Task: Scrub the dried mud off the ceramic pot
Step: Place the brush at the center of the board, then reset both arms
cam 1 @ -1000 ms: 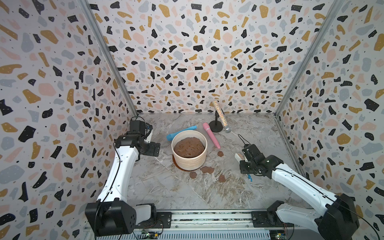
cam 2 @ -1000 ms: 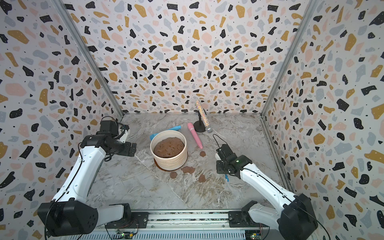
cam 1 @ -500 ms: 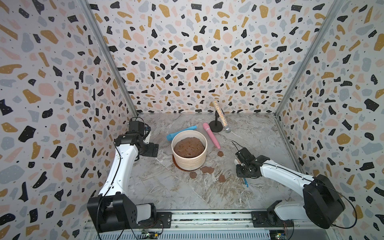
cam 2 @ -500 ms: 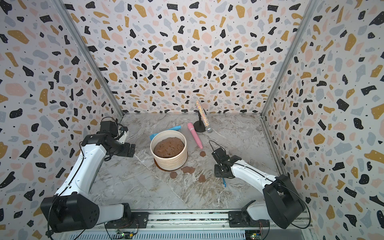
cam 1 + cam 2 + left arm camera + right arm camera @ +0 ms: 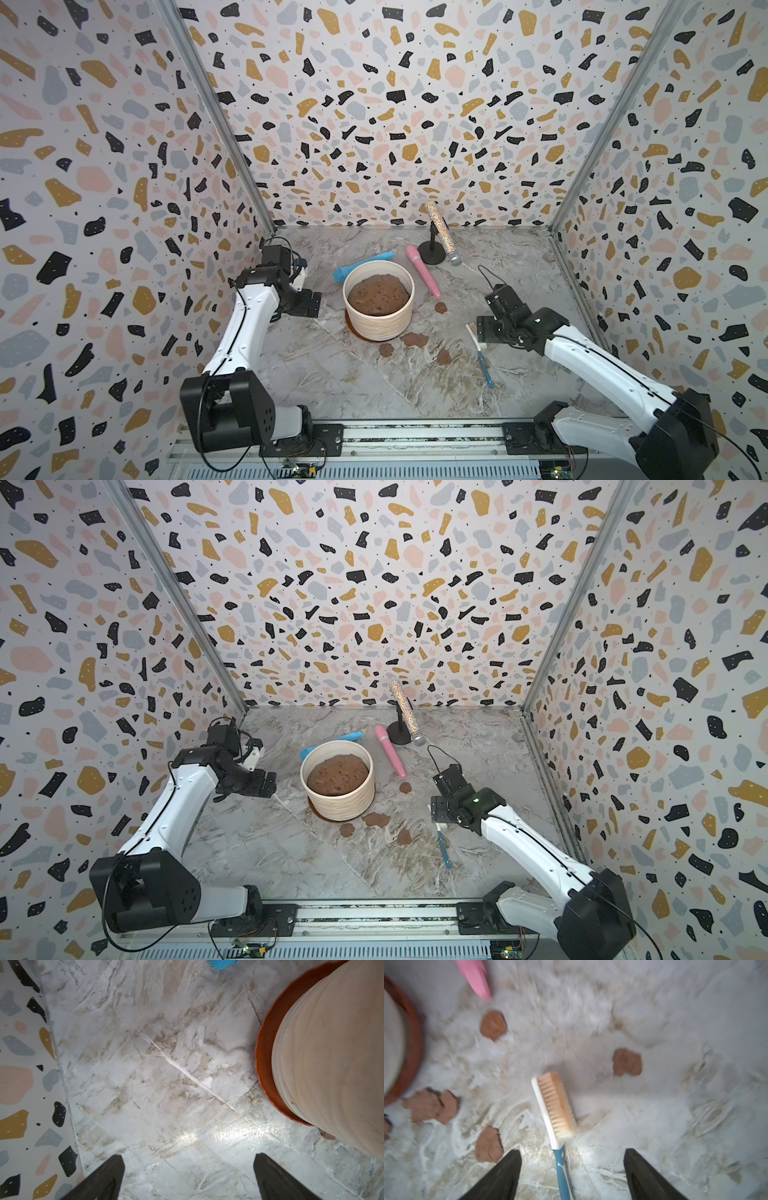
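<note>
The right gripper (image 5: 572, 1153), jaws spread wide and holding nothing, hangs over the blue-handled brush (image 5: 556, 1105) lying right of the ceramic pot (image 5: 380, 324), dried mud (image 5: 414, 339) patches scattered by the pot's base, while the left gripper (image 5: 188, 1157), jaws likewise apart, sits left of the pot.

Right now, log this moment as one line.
left gripper: open, beside ceramic pot | right gripper: open, over scrub brush lying on table | dried mud: patches on table
</note>
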`<state>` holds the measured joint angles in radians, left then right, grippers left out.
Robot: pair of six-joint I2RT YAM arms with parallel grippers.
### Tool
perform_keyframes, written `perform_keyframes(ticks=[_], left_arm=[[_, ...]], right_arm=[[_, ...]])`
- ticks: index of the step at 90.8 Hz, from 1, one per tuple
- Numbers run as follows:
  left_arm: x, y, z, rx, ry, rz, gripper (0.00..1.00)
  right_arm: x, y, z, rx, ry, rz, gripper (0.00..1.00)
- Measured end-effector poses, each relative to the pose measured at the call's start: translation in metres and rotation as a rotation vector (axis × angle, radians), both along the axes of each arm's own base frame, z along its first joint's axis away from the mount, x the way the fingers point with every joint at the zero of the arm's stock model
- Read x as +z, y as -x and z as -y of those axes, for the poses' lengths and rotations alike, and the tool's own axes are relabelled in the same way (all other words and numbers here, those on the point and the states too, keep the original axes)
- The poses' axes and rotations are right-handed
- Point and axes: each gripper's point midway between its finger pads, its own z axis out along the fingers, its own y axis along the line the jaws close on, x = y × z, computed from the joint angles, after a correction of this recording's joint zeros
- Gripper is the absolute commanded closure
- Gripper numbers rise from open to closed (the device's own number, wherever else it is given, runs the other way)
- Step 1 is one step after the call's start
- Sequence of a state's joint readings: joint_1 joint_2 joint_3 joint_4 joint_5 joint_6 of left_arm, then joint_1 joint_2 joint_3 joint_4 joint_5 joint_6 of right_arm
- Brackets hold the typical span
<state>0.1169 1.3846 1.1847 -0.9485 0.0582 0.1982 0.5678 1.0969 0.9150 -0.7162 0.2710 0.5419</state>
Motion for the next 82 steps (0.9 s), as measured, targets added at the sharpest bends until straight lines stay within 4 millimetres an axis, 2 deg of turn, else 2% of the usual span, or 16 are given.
perform_keyframes(ticks=[8,14,21,30,36,44,52,58,62,70,82], left_arm=[[-0.017,-0.007,0.005,-0.011,0.032,-0.006,0.0],[-0.034,-0.009,0.009,-0.017,0.056,-0.012,0.0],[-0.051,-0.012,0.01,-0.017,0.069,-0.017,0.0],[-0.06,-0.026,0.009,-0.008,0.067,0.029,0.0],[-0.06,-0.039,0.008,0.006,0.07,0.089,0.0],[-0.064,-0.055,0.006,0.032,0.073,0.174,0.0],[-0.074,-0.062,0.005,0.06,0.082,0.238,0.0],[-0.085,-0.061,0.007,0.072,0.096,0.271,0.0],[-0.091,-0.06,0.008,0.079,0.104,0.295,0.0],[-0.099,-0.056,0.01,0.095,0.101,0.343,0.0],[-0.092,-0.065,0.012,0.114,0.097,0.436,0.0]], right_arm=[[0.053,-0.019,0.019,-0.054,0.06,0.181,0.11],[0.079,-0.027,0.036,-0.094,0.128,0.294,0.08],[0.096,-0.032,0.054,-0.11,0.215,0.409,0.01],[0.098,-0.037,0.074,-0.114,0.323,0.512,0.0],[0.09,-0.042,0.09,-0.141,0.375,0.533,0.0],[0.077,-0.051,0.124,-0.236,0.416,0.523,0.0],[0.062,-0.06,0.156,-0.338,0.406,0.501,0.0],[0.045,-0.068,0.171,-0.378,0.377,0.481,0.0],[0.028,-0.075,0.172,-0.366,0.35,0.464,0.0],[-0.011,-0.088,0.161,-0.3,0.298,0.419,0.0],[-0.061,-0.099,0.145,-0.199,0.26,0.367,0.0]])
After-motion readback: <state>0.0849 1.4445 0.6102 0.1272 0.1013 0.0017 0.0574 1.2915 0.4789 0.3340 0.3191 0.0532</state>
